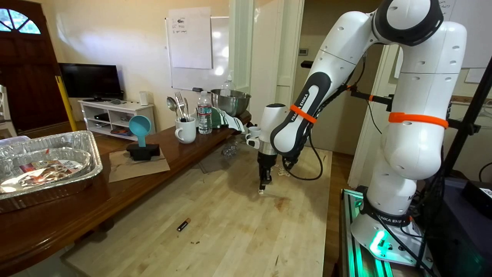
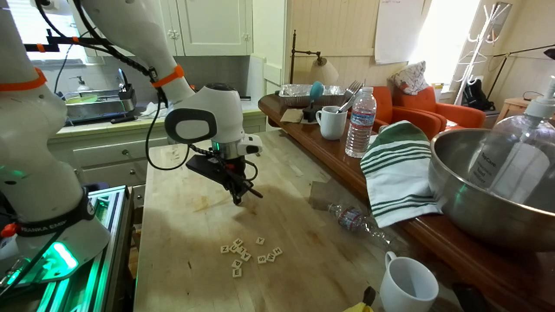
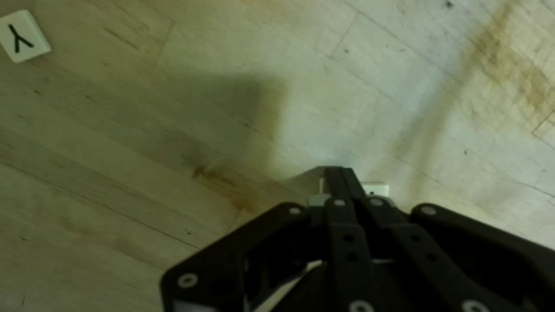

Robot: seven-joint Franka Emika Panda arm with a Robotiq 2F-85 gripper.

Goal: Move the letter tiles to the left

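Note:
The letter tiles point(image 2: 246, 256) are small, pale and squarish with dark letters. Several lie loosely grouped on the wooden table in an exterior view. They are partly hidden by the arm in an exterior view point(image 1: 283, 172). A tile marked Y point(image 3: 24, 36) shows at the upper left of the wrist view. My gripper point(image 3: 340, 170) points down at the table with its fingertips together. A single tile point(image 3: 376, 189) shows on both sides of the fingertips, beneath or just behind them; its middle is hidden. This tile also shows at the fingertips in an exterior view point(image 1: 261, 192).
A battery point(image 1: 183, 224) lies on the table point(image 1: 230, 238). A crushed bottle point(image 2: 351, 218), a white mug point(image 2: 408, 284) and a yellow item with a dark end point(image 2: 360, 307) are near the tiles. A raised brown counter point(image 1: 165, 169) runs along one side, with a towel point(image 2: 396, 173) and steel bowl point(image 2: 490, 216).

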